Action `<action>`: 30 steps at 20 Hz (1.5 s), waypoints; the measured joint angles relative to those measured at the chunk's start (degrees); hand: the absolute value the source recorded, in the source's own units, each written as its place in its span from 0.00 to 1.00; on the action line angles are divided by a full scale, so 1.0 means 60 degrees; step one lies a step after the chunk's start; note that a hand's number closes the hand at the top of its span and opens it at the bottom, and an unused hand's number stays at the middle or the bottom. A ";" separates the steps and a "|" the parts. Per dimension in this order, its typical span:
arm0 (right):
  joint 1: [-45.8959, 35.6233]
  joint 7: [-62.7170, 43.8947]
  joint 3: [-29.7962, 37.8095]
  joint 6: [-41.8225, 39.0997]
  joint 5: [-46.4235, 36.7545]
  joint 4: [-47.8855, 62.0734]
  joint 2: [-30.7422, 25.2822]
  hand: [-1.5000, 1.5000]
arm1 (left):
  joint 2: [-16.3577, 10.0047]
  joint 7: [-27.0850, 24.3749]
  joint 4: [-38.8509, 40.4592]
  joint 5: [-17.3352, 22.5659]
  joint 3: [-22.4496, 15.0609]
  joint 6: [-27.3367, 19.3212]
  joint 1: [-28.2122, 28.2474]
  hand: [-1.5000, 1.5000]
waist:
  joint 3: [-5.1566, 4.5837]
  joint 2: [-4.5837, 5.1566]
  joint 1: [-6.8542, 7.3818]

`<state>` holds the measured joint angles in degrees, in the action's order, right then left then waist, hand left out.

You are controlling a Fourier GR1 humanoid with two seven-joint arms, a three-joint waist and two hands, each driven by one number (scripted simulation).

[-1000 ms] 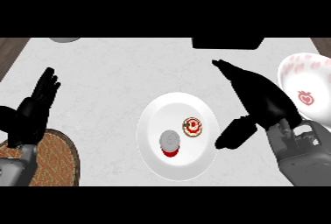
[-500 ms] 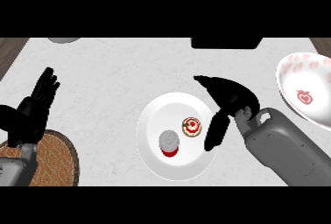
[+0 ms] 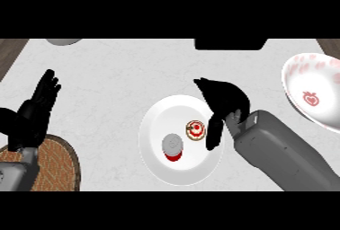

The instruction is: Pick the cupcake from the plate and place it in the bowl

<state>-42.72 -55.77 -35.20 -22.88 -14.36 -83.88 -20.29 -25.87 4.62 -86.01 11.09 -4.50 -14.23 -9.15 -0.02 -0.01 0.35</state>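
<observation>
Right hand (image 3: 222, 101) is hanging over the right rim of the plate (image 3: 179, 173), half open and gripping nothing, thumb just beside the cupcake (image 3: 195, 130). Left hand (image 3: 36, 112) is resting open at the left edge of the counter (image 3: 119, 76). Bowl (image 3: 312, 96) is sitting at the right edge. Cupcake is lying near the plate's centre.

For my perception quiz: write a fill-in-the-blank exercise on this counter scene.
The cupcake rests on a white ____. The robot's ____ hand hovers beside the cupcake. The patterned bowl stands at the view's ____ edge.
Missing: plate; right; right.
</observation>
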 measured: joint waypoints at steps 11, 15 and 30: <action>0.1404 0.0381 0.0071 -0.0183 -0.1461 -0.0013 0.0776 0.00 | 0.0240 0.0135 -0.0163 -0.0290 0.0528 0.0423 0.0175 0.50 | 0.0003 -0.0008 -0.0040; 0.1675 0.0433 0.0201 -0.0226 -0.1999 0.0204 0.1260 0.00 | 0.0356 0.0160 -0.0141 -0.0447 0.0686 0.0608 0.0141 0.50 | 0.0003 -0.0003 -0.0036; 0.1876 0.1426 0.1227 -0.0443 -0.3634 0.1891 0.2596 1.00 | 0.0917 0.0477 -0.0403 -0.1092 0.1129 0.0966 0.0146 0.50 | 0.0004 0.0001 -0.0015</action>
<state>-31.46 -47.22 -27.83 -25.54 -36.16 -72.54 -4.72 -20.37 7.48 -88.43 4.54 2.27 -8.43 -8.28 0.00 0.00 0.26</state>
